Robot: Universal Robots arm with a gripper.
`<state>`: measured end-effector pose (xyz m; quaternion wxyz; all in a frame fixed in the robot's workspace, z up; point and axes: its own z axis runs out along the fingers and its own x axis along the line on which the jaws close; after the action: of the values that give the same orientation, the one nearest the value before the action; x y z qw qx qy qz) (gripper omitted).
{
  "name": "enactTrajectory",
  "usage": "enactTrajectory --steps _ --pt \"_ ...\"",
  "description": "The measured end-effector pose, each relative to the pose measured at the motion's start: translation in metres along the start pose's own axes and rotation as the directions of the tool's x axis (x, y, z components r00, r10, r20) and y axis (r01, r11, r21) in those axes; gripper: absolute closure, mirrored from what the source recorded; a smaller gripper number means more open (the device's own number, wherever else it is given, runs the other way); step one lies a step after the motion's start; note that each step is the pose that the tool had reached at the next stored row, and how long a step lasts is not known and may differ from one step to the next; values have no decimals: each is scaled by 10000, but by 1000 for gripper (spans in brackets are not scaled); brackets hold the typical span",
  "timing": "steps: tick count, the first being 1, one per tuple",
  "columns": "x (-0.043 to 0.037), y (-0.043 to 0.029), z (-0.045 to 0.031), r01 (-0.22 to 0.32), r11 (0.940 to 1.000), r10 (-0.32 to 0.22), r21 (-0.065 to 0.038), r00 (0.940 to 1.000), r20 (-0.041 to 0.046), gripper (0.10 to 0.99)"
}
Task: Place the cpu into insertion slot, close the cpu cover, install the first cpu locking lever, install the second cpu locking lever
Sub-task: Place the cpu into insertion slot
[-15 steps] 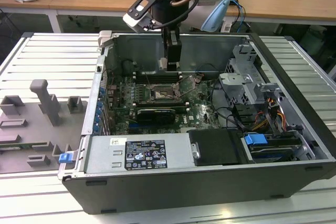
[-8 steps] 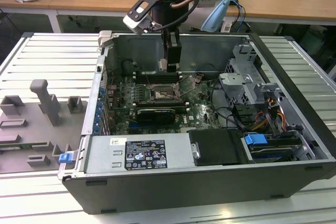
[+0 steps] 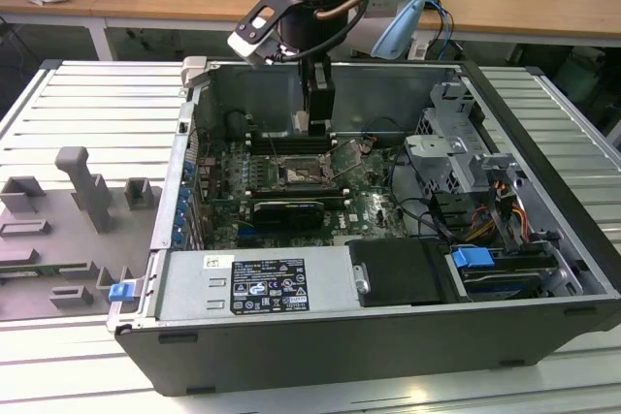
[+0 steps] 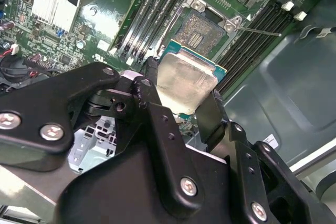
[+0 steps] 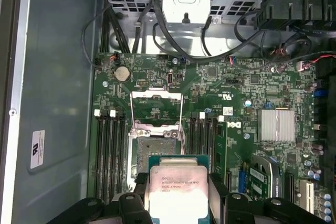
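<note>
One cpu [image 5: 178, 192], one insertion slot [image 5: 157, 151], one cpu cover [image 5: 156, 95], one tool [image 5: 181, 205]

My gripper [image 4: 182, 85] is matt black, with bright metal screw heads [image 4: 189, 186]. The chip [image 4: 186, 80] it pinches has a dull silver metal top, faintly smeared, edged in green board. The socket [image 5: 157, 150] looks dark and grainy inside a shiny metal rim. The cover frame [image 5: 156, 109] is thin bright metal. The circuit board [image 5: 236, 85] is glossy green, the case wall [image 5: 58, 77] smooth grey sheet metal. At the exterior view's left, the table [image 3: 87, 94] is pale ribbed metal.
</note>
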<state>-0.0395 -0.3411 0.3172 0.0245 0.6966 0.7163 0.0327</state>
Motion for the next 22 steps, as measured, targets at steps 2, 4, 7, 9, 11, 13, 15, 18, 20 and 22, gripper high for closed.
enactTrajectory --steps 2,4,7,9,11,13,15,18,20,22 --pt "0 -1 13 0 10000 0 0 10000 0 553" --pt "0 -2 19 0 10000 0 0 10000 0 553" --pt "0 -2 29 0 10000 0 1 10000 0 553" --pt "0 -3 36 0 10000 0 0 10000 -1 553" --pt "0 -4 43 0 10000 0 1 10000 0 553" --pt "0 -4 51 0 10000 0 0 10000 -1 553" --pt "-1 -5 63 0 10000 0 0 10000 0 553" --pt "-1 -6 79 0 10000 0 0 10000 -1 553" --pt "-1 -7 88 -1 10000 1 2 10000 0 553" --pt "-1 -8 100 -1 10000 1 3 10000 -1 553"
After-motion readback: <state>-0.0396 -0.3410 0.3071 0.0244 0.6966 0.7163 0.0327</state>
